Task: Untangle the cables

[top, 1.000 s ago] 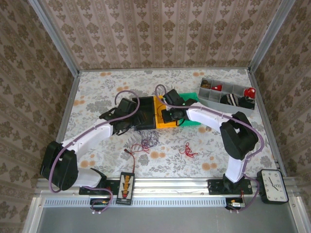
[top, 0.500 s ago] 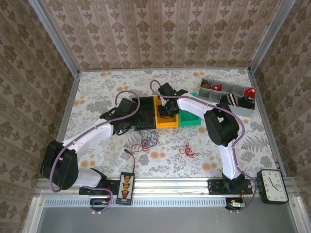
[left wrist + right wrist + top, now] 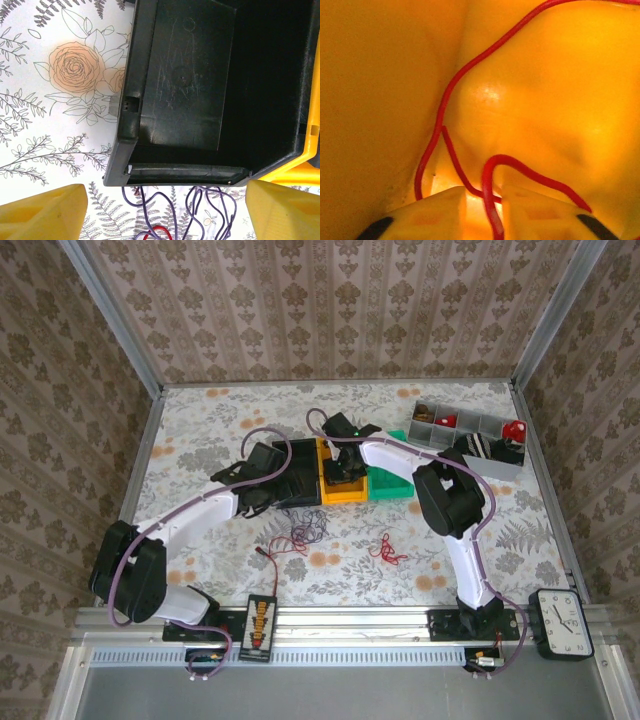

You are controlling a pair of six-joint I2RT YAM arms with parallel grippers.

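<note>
A bunch of thin purple cables (image 3: 308,530) lies on the table just in front of the black bin (image 3: 297,472), and a small red bunch (image 3: 388,548) lies further right. My left gripper (image 3: 262,502) hovers at the black bin's near wall (image 3: 135,75), open wide (image 3: 162,215). Purple loops (image 3: 235,210) and a bit of red wire (image 3: 159,231) lie between its yellow fingers, untouched. My right gripper (image 3: 338,472) is down inside the orange bin (image 3: 340,494). Its jaws stand slightly apart (image 3: 484,205), and a red cable (image 3: 445,107) runs loosely through the gap onto the bin floor (image 3: 560,75).
A green bin (image 3: 393,485) adjoins the orange one. A grey compartment tray (image 3: 465,435) with small parts stands at the back right. A black connector board (image 3: 260,620) with its wire sits at the near rail, a clock (image 3: 561,623) at the near right corner.
My right arm folded its elbow in and carried its gripper further into the orange bin, and its jaws have parted off the red cable. The left arm shifted only slightly.
</note>
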